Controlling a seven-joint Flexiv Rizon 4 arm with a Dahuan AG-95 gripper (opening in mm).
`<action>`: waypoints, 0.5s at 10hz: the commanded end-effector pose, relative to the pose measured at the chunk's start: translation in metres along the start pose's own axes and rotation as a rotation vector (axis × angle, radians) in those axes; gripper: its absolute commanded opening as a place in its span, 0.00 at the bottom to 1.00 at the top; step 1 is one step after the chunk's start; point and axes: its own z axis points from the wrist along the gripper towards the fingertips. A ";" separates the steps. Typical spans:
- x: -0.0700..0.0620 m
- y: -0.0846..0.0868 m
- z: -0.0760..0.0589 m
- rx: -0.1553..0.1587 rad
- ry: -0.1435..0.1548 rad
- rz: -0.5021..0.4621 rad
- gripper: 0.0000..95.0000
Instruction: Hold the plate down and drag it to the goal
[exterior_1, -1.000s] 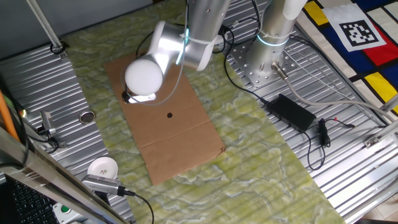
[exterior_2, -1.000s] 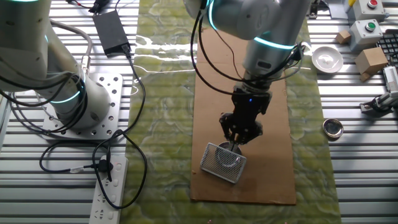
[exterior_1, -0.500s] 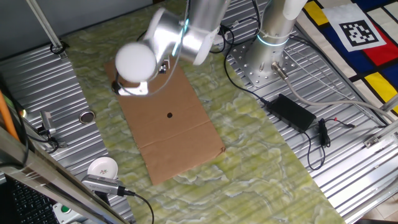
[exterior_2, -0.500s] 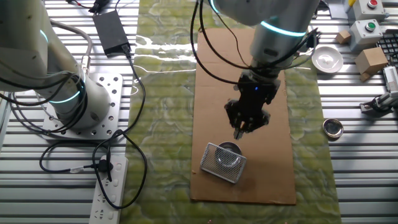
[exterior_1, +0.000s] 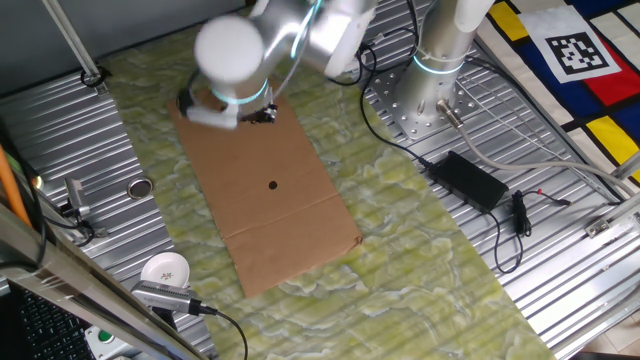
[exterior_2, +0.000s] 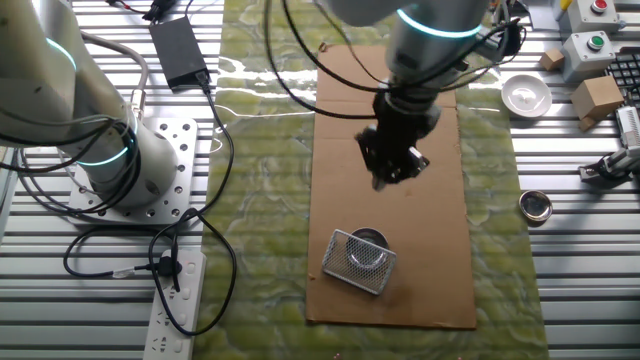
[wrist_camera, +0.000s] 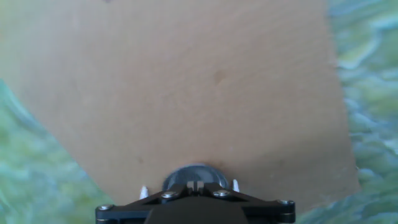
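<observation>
My hand hangs in the air above a sheet of brown cardboard, touching nothing. Its fingers look drawn together at the tip with nothing between them, though motion blur softens the outline.

In the hand view, the black base of my hand fills the bottom edge, and just beyond it a round grey shape with a pale rim peeks out; I cannot tell what it is. Past that, the cardboard stretches away, bare except for a small dark speck, with green marbled cloth on both sides.

From the other fixed view, the plate, a small shiny silver dish with a raised rim, lies on the cardboard well apart from my hand, toward the near short edge of the sheet. A rectangular piece of metal mesh lies tilted over most of it.

Farther out, off the cardboard on the ribbed metal desk, sit a small dark metal disc and a white round shallow dish.
</observation>
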 end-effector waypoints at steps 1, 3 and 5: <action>-0.008 0.031 -0.027 -0.120 -0.185 0.323 0.00; -0.007 0.033 -0.030 -0.159 -0.220 0.362 0.00; -0.007 0.033 -0.030 -0.166 -0.218 0.354 0.00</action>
